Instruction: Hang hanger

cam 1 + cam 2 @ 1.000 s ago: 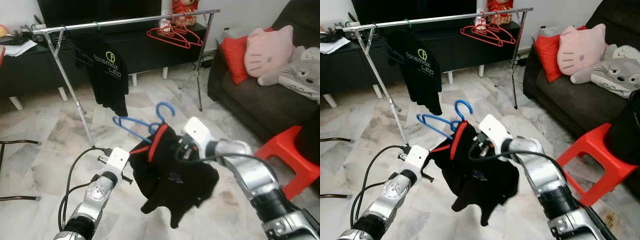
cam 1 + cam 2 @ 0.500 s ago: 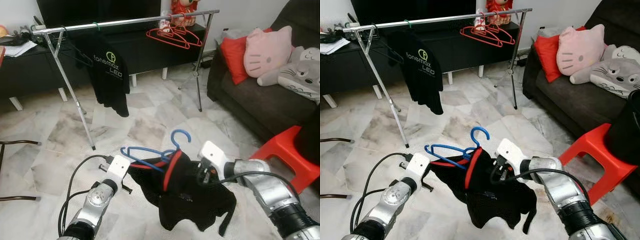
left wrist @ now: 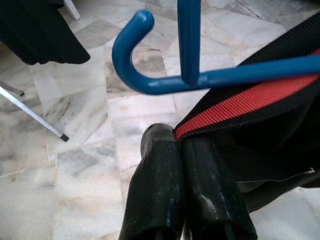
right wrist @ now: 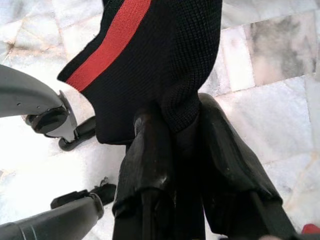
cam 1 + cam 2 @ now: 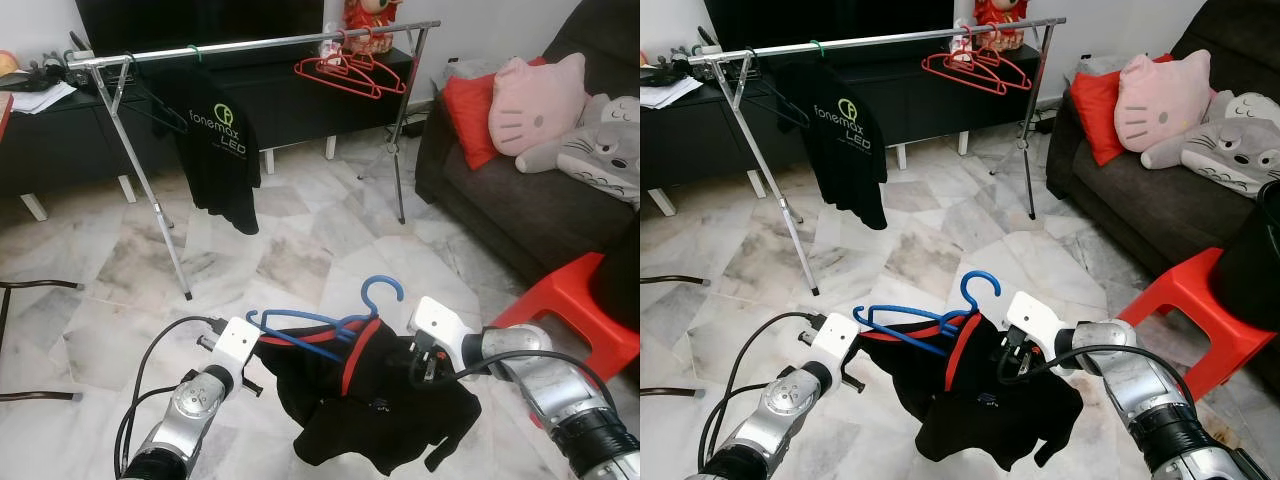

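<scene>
Both arms reach forward, low over the marble floor (image 5: 300, 250). Between them hangs a black shirt with a red-striped collar (image 5: 385, 410), a blue hanger (image 5: 325, 322) only partly inside it. The left gripper (image 3: 182, 145) has its fingers pressed together on the shirt's edge. The right gripper (image 4: 175, 132) pinches a fold of the shirt. The metal rack (image 5: 250, 45) stands well apart, farther ahead.

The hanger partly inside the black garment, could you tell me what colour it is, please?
Blue; the hanger shows best in the left wrist view.
</scene>
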Motion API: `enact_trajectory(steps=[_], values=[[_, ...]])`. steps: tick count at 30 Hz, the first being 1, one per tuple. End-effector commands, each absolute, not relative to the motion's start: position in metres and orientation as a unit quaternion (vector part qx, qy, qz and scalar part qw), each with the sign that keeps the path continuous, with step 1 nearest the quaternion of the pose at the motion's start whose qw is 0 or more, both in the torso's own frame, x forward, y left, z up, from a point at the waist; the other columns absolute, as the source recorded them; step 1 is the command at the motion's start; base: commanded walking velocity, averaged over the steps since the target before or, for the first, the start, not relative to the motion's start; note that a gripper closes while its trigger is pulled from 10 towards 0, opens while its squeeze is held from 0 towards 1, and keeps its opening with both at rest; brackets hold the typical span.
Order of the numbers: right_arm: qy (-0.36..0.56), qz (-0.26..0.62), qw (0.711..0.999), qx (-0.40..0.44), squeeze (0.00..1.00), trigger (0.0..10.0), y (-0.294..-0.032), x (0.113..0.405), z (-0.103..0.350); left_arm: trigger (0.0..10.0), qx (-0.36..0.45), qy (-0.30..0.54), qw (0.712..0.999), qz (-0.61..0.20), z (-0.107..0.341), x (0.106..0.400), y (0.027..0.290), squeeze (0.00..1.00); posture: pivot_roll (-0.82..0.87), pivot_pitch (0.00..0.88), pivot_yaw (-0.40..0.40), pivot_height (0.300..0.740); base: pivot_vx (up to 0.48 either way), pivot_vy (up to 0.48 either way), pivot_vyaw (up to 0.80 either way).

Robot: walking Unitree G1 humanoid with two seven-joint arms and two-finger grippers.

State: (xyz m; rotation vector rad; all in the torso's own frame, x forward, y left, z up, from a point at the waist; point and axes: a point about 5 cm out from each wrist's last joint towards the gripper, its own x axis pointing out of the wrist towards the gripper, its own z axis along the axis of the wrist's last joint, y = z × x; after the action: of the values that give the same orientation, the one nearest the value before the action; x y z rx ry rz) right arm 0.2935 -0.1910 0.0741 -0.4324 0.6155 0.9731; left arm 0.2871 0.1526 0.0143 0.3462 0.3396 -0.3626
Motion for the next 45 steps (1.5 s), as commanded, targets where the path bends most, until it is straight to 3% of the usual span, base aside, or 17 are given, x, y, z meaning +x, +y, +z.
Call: enact_trajectory(steps=[1,3,12,19,23,29,30,36,40,42,45], values=[[0.266,0.393,0.855,-0.207,0.00,0.0,-0.212,0.308,0.091,10.0,0.181,0.176,0.952,-0.173,0.013,0.285,0.159,0.00,-0.08,0.011,-0.052,0.740,0.000,0.000,0.00],[0.246,0.379,0.874,-0.180,0.00,0.0,-0.215,0.313,0.099,10.0,0.182,0.179,0.951,-0.173,0.012,0.285,0.160,0.00,-0.08,0.014,-0.051,0.740,0.000,0.000,0.00],[0.191,0.416,0.877,-0.147,0.00,0.0,-0.224,0.307,0.116,10.0,0.186,0.190,0.948,-0.172,0.010,0.284,0.162,0.00,-0.08,0.018,-0.049,0.740,0.000,0.000,0.00],[0.162,0.499,0.839,-0.147,0.00,0.0,-0.232,0.288,0.129,10.0,0.190,0.195,0.946,-0.176,0.011,0.284,0.164,0.00,-0.08,0.026,-0.046,0.740,0.000,0.000,0.00],[0.229,0.512,0.805,-0.196,0.00,0.0,-0.246,0.276,0.117,10.0,0.194,0.197,0.944,-0.178,0.012,0.284,0.166,0.00,-0.08,0.031,-0.040,0.740,0.000,0.000,0.00],[0.269,0.499,0.787,-0.243,0.00,0.0,-0.255,0.272,0.110,10.0,0.196,0.199,0.944,-0.179,0.012,0.284,0.167,0.00,-0.08,0.034,-0.038,0.740,0.000,0.000,0.00],[0.294,0.489,0.770,-0.286,0.00,0.0,-0.260,0.271,0.106,10.0,0.196,0.199,0.943,-0.179,0.012,0.284,0.167,0.00,-0.08,0.036,-0.037,0.740,0.000,0.000,0.00],[0.304,0.484,0.756,-0.319,0.00,0.0,-0.259,0.272,0.106,10.0,0.197,0.200,0.943,-0.180,0.013,0.284,0.167,0.00,-0.07,0.038,-0.035,0.740,0.000,0.000,0.00],[0.335,0.447,0.723,-0.405,0.00,0.0,-0.269,0.277,0.103,10.0,0.198,0.201,0.942,-0.180,0.013,0.284,0.167,0.00,-0.07,0.038,-0.035,0.740,0.000,0.000,0.00],[0.333,0.442,0.722,-0.416,0.00,0.0,-0.268,0.278,0.104,10.0,0.198,0.201,0.942,-0.180,0.013,0.284,0.167,0.00,-0.07,0.041,-0.038,0.740,0.000,0.000,0.00],[0.299,0.425,0.742,-0.424,0.00,0.0,-0.260,0.287,0.110,10.0,0.198,0.202,0.942,-0.181,0.012,0.284,0.167,0.00,-0.07,0.041,-0.038,0.740,0.000,0.000,0.00]])
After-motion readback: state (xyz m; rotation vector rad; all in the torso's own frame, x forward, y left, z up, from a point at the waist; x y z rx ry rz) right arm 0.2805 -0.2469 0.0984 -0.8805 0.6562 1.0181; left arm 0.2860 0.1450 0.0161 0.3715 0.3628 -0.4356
